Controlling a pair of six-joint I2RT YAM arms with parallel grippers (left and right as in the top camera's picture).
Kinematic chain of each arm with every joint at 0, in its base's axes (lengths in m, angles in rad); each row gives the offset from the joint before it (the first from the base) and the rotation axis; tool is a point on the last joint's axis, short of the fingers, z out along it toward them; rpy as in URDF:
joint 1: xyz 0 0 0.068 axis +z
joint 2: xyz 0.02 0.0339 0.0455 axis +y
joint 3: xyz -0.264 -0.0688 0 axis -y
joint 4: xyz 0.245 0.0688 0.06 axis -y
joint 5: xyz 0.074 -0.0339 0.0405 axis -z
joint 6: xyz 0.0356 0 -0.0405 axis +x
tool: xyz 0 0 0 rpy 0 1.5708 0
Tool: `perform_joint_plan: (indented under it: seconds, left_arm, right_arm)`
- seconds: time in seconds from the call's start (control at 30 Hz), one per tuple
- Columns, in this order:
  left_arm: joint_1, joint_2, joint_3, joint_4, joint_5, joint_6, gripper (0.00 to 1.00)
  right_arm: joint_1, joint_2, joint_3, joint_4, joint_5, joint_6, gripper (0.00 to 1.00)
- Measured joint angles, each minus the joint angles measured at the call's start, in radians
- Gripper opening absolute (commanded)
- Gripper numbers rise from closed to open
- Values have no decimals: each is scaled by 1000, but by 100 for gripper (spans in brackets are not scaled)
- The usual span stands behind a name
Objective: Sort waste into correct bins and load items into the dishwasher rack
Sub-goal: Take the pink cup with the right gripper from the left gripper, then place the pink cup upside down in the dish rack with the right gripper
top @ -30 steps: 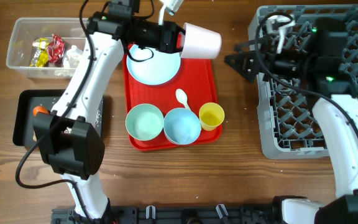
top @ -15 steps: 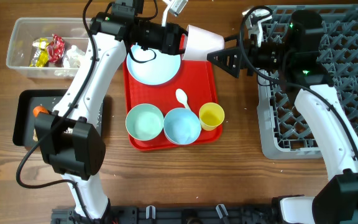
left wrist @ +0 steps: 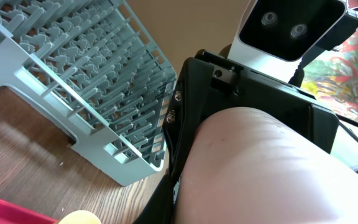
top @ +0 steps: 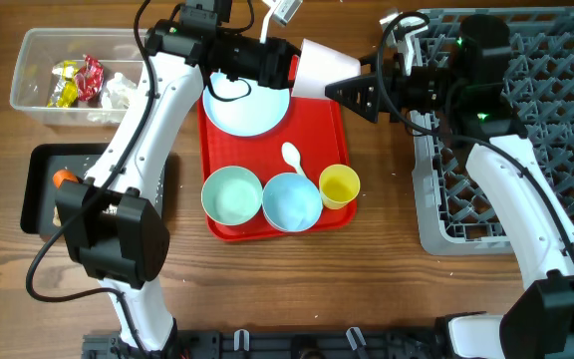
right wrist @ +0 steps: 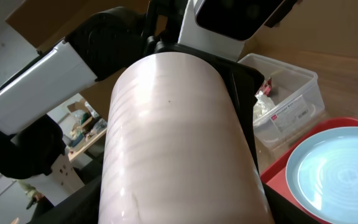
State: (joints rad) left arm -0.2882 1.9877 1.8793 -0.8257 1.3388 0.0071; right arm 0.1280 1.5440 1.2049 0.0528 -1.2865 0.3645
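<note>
A pink cup (top: 322, 68) lies on its side in the air above the far right corner of the red tray (top: 327, 130). My left gripper (top: 285, 65) is shut on its rim. My right gripper (top: 352, 90) has closed on the cup's other end. The cup fills the right wrist view (right wrist: 179, 143) and the lower right of the left wrist view (left wrist: 278, 168). The grey dishwasher rack (top: 536, 150) stands at the right and also shows in the left wrist view (left wrist: 73, 81).
The tray holds a pale blue plate (top: 247, 105), a green bowl (top: 232, 196), a blue bowl (top: 291, 201), a yellow cup (top: 339, 185) and a white spoon (top: 293, 158). A clear bin (top: 38, 100) with wrappers and a black bin (top: 38, 189) stand at the left.
My right gripper has come left from the rack to the pink cup's free end. My left gripper has tilted the cup slightly and still holds it.
</note>
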Motion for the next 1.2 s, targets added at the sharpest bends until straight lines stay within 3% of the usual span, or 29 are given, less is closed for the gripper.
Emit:
perform_joint_plan:
  seconds: [0.1,0.2,0.5,0.8,0.93,1.07,1.2]
  left_arm:
    - [-2,0,0,0,-6,4,28]
    - [-7,0,0,-13,-10,3,33]
    - [-6,0,0,-22,-13,4,33]
    - [13,0,0,-28,-33,4,33]
    - [13,0,0,-84,-146,4,32]
    - [13,0,0,-167,-402,4,36]
    - [10,0,0,-189,-640,4,37]
  right_arm:
    - [4,1,0,10,1,10,49]
    - [9,1,0,16,0,14,50]
    - [-87,1,0,12,-11,16,51]
    - [-222,1,2,-169,-24,-75,51]
    - [-277,2,3,-302,71,-105,51]
    - [-328,-13,6,-507,323,-148,50]
    - [-409,-135,72,-781,614,-161,48]
